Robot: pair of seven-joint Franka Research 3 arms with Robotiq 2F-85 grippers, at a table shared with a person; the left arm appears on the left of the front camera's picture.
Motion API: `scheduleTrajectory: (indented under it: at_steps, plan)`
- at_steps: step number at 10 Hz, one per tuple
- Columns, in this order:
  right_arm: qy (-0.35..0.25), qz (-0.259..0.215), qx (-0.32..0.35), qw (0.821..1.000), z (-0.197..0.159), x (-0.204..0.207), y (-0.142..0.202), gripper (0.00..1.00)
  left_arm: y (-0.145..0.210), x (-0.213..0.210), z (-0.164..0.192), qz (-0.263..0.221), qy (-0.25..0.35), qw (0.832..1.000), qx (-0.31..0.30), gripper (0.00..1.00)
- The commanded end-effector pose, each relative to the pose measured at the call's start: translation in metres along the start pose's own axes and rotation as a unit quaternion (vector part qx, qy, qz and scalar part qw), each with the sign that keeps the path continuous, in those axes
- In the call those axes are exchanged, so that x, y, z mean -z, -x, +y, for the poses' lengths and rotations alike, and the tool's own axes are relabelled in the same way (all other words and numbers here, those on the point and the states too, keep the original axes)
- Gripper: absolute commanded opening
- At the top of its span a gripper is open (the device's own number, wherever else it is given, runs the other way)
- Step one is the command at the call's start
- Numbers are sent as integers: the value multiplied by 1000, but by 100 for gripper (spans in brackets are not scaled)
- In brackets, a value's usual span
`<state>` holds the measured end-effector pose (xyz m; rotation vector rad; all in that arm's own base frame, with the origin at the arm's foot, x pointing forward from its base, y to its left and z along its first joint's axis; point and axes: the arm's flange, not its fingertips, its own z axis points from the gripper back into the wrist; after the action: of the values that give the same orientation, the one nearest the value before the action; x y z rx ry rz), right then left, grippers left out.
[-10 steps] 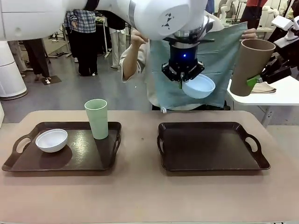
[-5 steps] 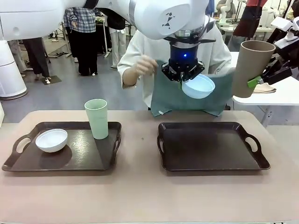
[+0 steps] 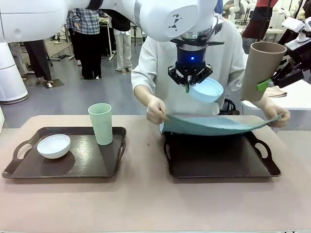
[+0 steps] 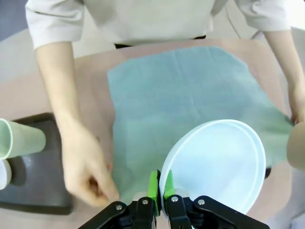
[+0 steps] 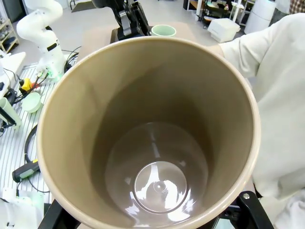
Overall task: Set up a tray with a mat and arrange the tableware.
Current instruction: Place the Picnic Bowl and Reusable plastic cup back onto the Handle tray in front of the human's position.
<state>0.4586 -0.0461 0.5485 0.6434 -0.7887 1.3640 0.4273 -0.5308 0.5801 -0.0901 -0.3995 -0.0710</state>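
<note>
Left claw [image 3: 188, 86] pinches light blue bowl [image 3: 208, 90] rim, above right tray [image 3: 218, 162]. Right claw [image 3: 265, 84] grips tan tumbler [image 3: 260, 65], far right. Person [image 3: 158, 63] holds mat [image 3: 214, 126] over that tray. White bowl [image 3: 53, 145], green tumbler [image 3: 101, 124]: left tray [image 3: 92, 162].

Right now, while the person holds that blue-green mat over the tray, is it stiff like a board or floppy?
Probably floppy: the mat sags in a curve between one hand and the other hand. It seems thin and light, pinched by its edges above the tray. Pushed, it would likely wrinkle rather than slide whole.
</note>
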Motion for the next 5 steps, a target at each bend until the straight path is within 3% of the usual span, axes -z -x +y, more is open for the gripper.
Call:
scheduleTrajectory:
  at_steps: [1,5]
  plan:
    - [4,-5,-7,1000,0,0,-2,23,-2,-2,0,0,5,1000,3,0]
    - [4,-5,-7,1000,0,0,-2,23,-2,-2,0,0,5,1000,3,0]
